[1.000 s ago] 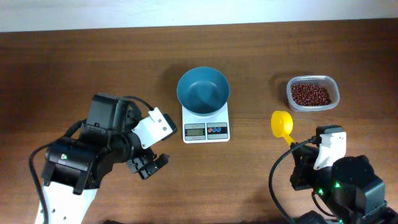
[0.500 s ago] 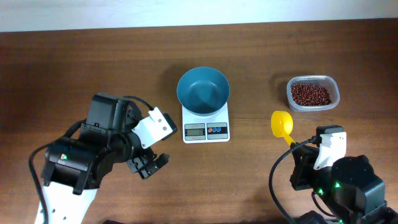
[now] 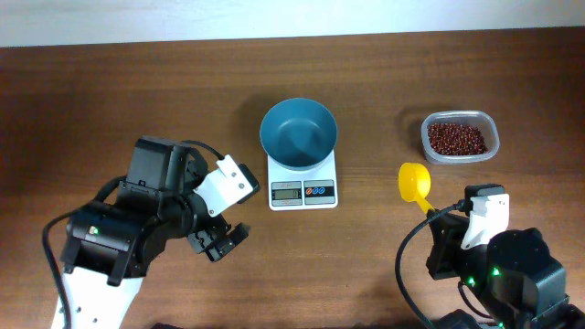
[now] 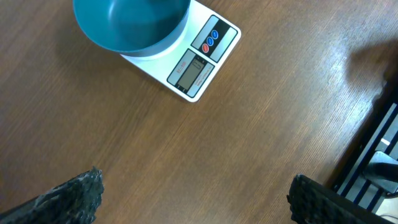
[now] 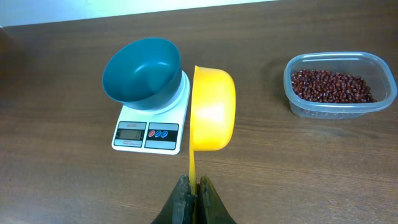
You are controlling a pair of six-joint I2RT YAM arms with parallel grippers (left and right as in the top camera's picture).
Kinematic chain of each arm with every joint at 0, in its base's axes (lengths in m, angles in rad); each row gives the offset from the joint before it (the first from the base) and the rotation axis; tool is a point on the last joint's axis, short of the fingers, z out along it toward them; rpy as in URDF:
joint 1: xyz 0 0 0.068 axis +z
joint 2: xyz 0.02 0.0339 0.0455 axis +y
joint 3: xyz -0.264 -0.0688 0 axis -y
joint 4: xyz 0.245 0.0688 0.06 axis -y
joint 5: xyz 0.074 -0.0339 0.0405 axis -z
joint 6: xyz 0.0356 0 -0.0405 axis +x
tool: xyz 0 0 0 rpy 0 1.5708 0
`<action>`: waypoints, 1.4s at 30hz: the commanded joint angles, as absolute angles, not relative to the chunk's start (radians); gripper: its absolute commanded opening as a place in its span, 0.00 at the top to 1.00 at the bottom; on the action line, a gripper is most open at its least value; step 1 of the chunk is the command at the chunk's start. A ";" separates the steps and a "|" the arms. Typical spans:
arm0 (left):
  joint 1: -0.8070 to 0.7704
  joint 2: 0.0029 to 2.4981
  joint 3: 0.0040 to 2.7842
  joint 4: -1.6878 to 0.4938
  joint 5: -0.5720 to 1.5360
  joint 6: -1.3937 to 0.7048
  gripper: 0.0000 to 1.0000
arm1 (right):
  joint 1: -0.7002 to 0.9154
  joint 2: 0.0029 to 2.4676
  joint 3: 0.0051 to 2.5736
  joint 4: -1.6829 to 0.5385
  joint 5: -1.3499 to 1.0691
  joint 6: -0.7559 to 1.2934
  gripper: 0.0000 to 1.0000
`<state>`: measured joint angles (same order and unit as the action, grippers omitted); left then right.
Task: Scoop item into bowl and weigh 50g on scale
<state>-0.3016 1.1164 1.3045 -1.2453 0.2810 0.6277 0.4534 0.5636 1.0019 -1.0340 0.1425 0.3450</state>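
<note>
The teal bowl (image 3: 298,133) stands empty on the white scale (image 3: 303,183) at the table's middle; both also show in the left wrist view, bowl (image 4: 130,25) and scale (image 4: 198,65), and in the right wrist view, bowl (image 5: 142,73) and scale (image 5: 152,129). Red-brown beans (image 3: 456,138) lie in a clear tub (image 3: 489,125) at the right, also in the right wrist view (image 5: 333,86). My right gripper (image 5: 193,185) is shut on the handle of an empty yellow scoop (image 5: 213,109) (image 3: 415,183), held between scale and tub. My left gripper (image 3: 222,239) is open and empty, left of the scale.
The brown wooden table runs to a pale wall at the back. The left arm's body (image 3: 137,219) fills the front left, the right arm's body (image 3: 498,265) the front right. A dark slatted edge (image 4: 373,143) shows at the right of the left wrist view.
</note>
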 commanded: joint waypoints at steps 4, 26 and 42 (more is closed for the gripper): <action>-0.298 1.111 1.310 -1.244 0.296 0.614 0.01 | 0.458 0.563 1.004 -1.033 0.170 0.357 0.96; -0.298 1.110 1.312 -1.303 0.368 0.751 0.01 | 0.458 0.644 1.020 -1.010 0.170 0.356 0.96; -0.074 1.111 1.389 -1.455 0.635 1.065 0.01 | 0.458 0.644 1.020 -1.011 0.174 0.353 0.96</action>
<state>-0.0925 1.1164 1.3716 -1.4178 0.4889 0.8833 0.4534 0.6472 1.0019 -1.0172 0.1539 0.3481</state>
